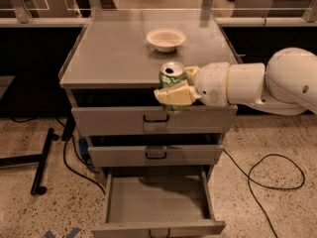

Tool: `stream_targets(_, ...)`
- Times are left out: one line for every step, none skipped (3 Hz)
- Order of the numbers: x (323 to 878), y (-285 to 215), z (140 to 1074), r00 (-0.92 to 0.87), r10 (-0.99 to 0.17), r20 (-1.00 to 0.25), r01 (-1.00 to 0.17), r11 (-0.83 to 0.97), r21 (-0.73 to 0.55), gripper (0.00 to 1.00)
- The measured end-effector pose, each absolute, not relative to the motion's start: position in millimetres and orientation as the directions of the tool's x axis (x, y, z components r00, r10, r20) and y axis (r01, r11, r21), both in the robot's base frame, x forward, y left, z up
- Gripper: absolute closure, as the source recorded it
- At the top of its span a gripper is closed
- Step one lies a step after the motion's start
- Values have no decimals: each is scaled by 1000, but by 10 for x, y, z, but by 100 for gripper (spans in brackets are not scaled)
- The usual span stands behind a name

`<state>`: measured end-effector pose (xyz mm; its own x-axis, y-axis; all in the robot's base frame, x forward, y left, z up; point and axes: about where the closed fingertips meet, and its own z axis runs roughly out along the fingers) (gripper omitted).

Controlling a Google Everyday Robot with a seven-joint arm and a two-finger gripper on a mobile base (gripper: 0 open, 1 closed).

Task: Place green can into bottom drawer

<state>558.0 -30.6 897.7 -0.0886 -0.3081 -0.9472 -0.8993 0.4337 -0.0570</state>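
Note:
My gripper (174, 87) is shut on the green can (171, 78), holding it upright in the air just past the front edge of the cabinet top, in front of the top drawer. The can's silver top with pull tab faces up. One pale finger (174, 96) crosses the can's front; the other is behind it. The bottom drawer (157, 202) is pulled open below, a wide shallow grey tray with nothing visible in it. The can is well above it, slightly right of its centre.
A white bowl (166, 38) sits on the grey cabinet top (114, 53). The top drawer (114, 120) and middle drawer (119, 155) are closed. Black cables (270, 180) lie on the speckled floor at right, and a black stand leg (42, 160) at left.

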Motion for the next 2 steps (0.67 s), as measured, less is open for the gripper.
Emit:
stream_targets(5432,-342,8477,-119,-367,-923,-925,379,-32,100)
stream_targets(5497,-259,7982,-106,-395,-912,-943,330,-33,100)
